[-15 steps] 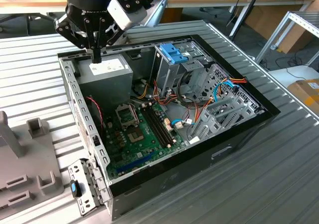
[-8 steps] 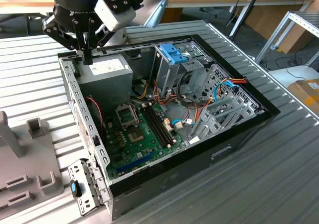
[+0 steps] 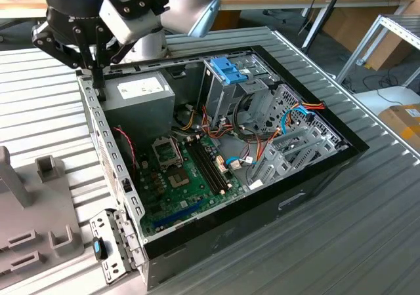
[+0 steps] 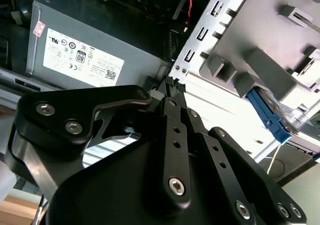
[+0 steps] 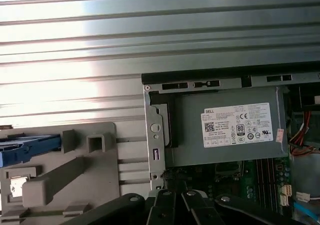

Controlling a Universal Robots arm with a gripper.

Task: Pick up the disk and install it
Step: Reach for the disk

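My black pincer (image 3: 98,78) hangs over a corner of the open black computer case (image 3: 315,177), just above its perforated metal wall and beside the grey metal power supply box (image 3: 141,95). In the second wrist view the pincer (image 4: 172,83) is narrow, its tips drawn together with nothing between them. The disk (image 5: 22,149), a flat drive framed in bright blue plastic rails, sits at one end of the pale grey plastic fixture (image 5: 65,175), which rests outside the case on the ribbed metal surface (image 5: 150,35), well apart from my pincer
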